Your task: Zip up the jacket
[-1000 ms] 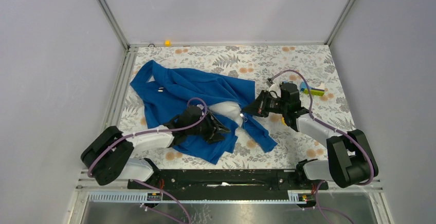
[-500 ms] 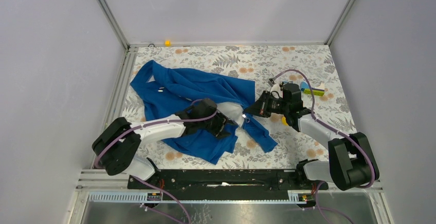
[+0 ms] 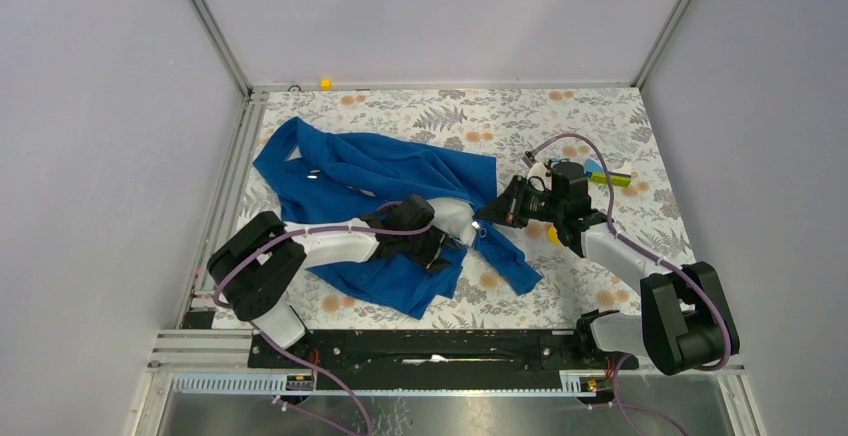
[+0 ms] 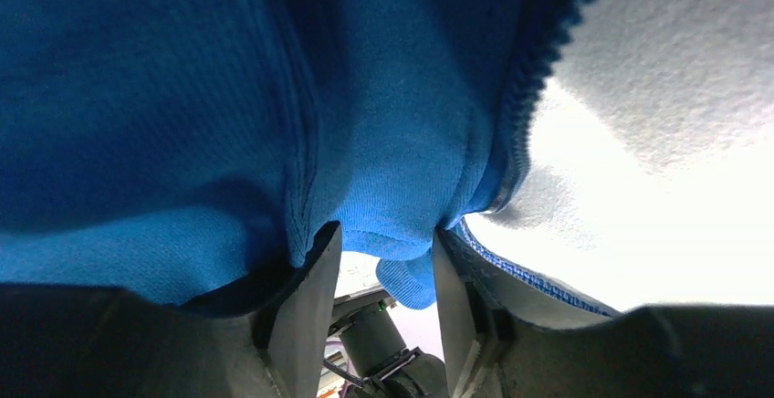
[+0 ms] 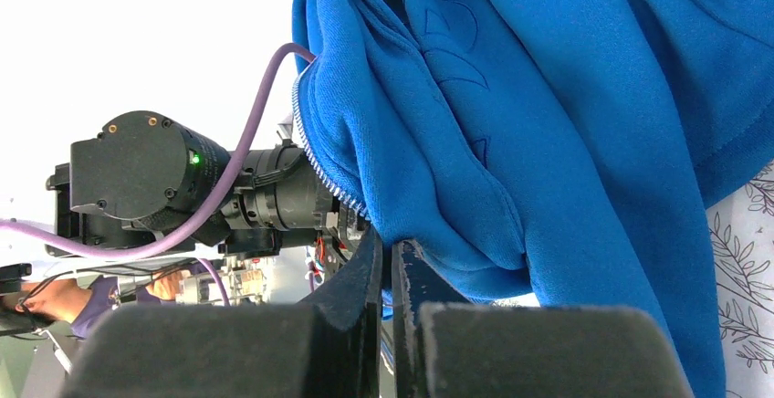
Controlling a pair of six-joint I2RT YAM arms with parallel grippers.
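The royal-blue jacket point(image 3: 370, 181) lies crumpled on the left half of the floral table, with white lining point(image 3: 450, 218) showing at its open front. My left gripper point(image 3: 447, 247) sits at that opening. In the left wrist view its fingers point(image 4: 310, 298) are part open around a thick blue fold of the jacket point(image 4: 383, 225), beside the zipper teeth and white lining. My right gripper point(image 3: 491, 218) faces it from the right. In the right wrist view its fingers point(image 5: 370, 279) are pressed together on the jacket's zipper edge point(image 5: 338, 188), which is lifted off the table.
A yellow-green object point(image 3: 615, 180) and a small yellow one point(image 3: 553, 237) lie on the table by the right arm. A small orange item point(image 3: 325, 83) sits on the far rail. Grey walls enclose the table on three sides.
My left arm has swung right, bringing its gripper along the jacket's lower front toward the right gripper. The right gripper has stayed essentially still with the zipper edge.
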